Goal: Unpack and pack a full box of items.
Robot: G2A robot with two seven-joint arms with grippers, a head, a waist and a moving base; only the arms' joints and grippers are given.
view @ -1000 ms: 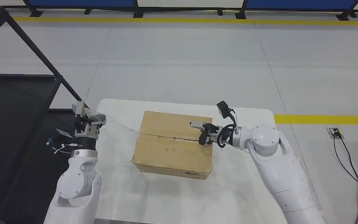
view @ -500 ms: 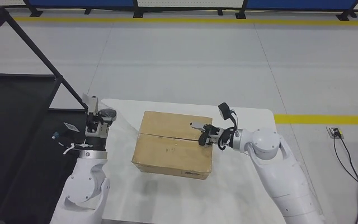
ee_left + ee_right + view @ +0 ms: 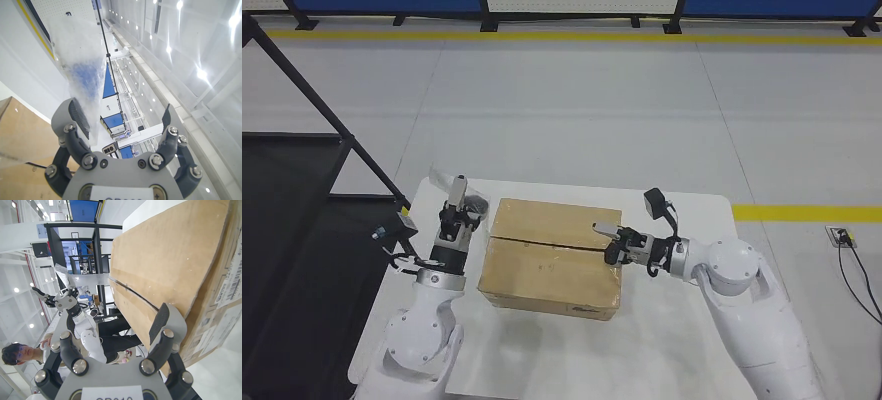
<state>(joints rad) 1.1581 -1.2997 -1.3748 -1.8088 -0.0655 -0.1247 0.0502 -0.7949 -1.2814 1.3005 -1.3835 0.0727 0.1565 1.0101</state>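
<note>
Between open left end effector (image 3: 121,106) and open right end effector (image 3: 115,311), the box (image 3: 552,262) lies lengthwise on the table (image 3: 672,330).

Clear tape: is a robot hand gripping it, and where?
Not gripped. The left gripper is open; the clear tape merely lies against one finger pad. The right gripper is open too, holding nothing.

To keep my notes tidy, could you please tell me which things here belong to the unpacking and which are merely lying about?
Job: cardboard box, tape strip, left gripper, right gripper.
Just about: black frame, floor socket, table.
</note>
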